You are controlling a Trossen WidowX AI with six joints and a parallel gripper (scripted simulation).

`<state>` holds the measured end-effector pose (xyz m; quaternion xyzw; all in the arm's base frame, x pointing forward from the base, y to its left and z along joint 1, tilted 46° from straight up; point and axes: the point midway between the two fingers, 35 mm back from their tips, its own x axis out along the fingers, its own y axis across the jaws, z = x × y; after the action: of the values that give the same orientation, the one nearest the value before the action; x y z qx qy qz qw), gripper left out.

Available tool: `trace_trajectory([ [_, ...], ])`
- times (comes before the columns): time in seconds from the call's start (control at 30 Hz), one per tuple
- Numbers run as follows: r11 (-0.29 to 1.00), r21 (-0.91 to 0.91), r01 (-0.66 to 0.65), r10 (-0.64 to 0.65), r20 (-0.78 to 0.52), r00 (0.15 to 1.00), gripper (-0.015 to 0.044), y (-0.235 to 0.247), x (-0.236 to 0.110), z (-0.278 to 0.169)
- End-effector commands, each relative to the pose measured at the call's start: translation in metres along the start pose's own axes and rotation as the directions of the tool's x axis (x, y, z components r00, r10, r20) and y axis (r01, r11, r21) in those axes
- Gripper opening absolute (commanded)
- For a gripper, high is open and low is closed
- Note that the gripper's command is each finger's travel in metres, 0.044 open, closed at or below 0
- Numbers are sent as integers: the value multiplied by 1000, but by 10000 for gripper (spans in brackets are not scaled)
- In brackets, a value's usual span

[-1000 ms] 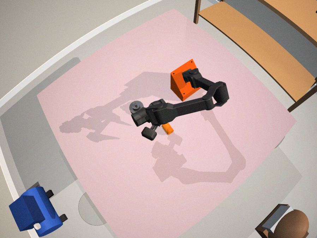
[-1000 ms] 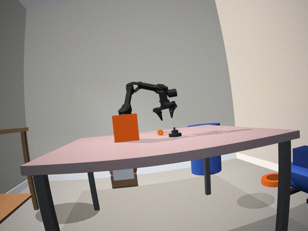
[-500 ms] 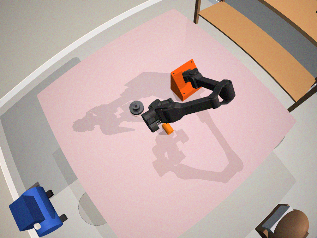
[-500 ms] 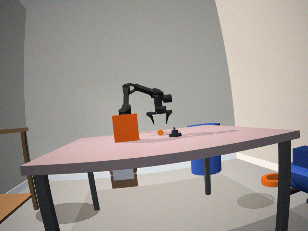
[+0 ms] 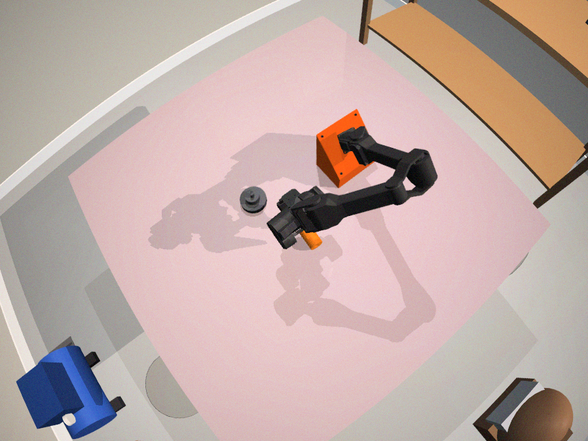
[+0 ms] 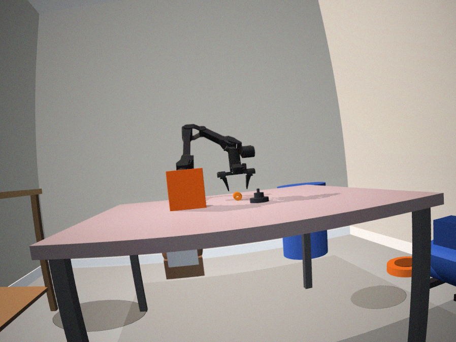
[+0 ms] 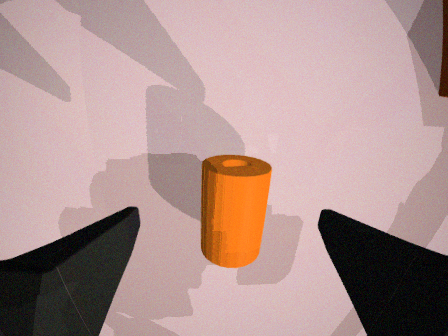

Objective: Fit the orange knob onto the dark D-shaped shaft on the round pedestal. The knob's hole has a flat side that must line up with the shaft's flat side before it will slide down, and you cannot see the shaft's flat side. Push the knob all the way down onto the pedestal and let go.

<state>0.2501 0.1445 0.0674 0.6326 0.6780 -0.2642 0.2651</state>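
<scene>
Knob: the orange knob (image 7: pixel 235 211) lies on its side on the pink table top (image 6: pixel 257 217), hole end showing, untouched.
Gripper: the gripper (image 6: pixel 235 179) hangs right above it, fingers spread wide, nothing between them, tips pointing down and off the table.
Knob versus gripper: in the wrist view the knob sits between the two dark fingers, clear of both.
Pedestal: the round pedestal (image 6: pixel 258 199) with its dark shaft (image 6: pixel 258 191) stands just right of the knob, apart from it.
Base: the arm rises from the orange block (image 6: pixel 186 189) on the left.
</scene>
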Motion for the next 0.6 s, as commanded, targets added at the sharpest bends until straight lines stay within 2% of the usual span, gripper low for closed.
trace_trajectory([
  [0.0,1000,13,9,-9,5,1000,440,-2,9,3],
  [0.57,1000,13,9,-9,3,1000,440,-3,37,2],
])
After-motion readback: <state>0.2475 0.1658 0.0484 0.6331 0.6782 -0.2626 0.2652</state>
